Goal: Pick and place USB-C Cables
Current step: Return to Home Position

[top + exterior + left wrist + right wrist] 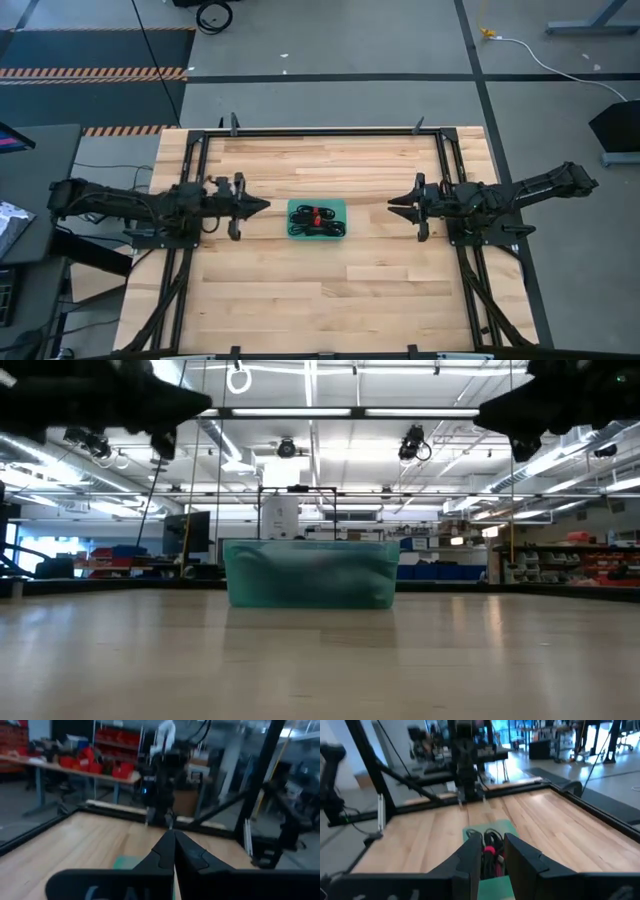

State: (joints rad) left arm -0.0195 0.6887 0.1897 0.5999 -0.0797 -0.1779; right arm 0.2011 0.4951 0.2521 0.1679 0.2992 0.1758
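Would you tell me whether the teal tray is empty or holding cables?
Holding cables: the high view shows black USB-C cables, with red ties, piled inside the teal tray.

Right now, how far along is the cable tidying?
Done: the cables lie bundled inside the teal tray at mid-table; none visible outside it. In hand: nothing; the left gripper and right gripper hang either side, empty. Left: seemingly only parking the arms.

Your left arm (120, 200) stretches out level, its left gripper (258, 206) aimed inward with fingers (162, 852) pressed together. Your right arm (520, 190) mirrors it, and the right gripper (395, 205) faces the left one, fingers (470, 857) parted by a narrow gap.
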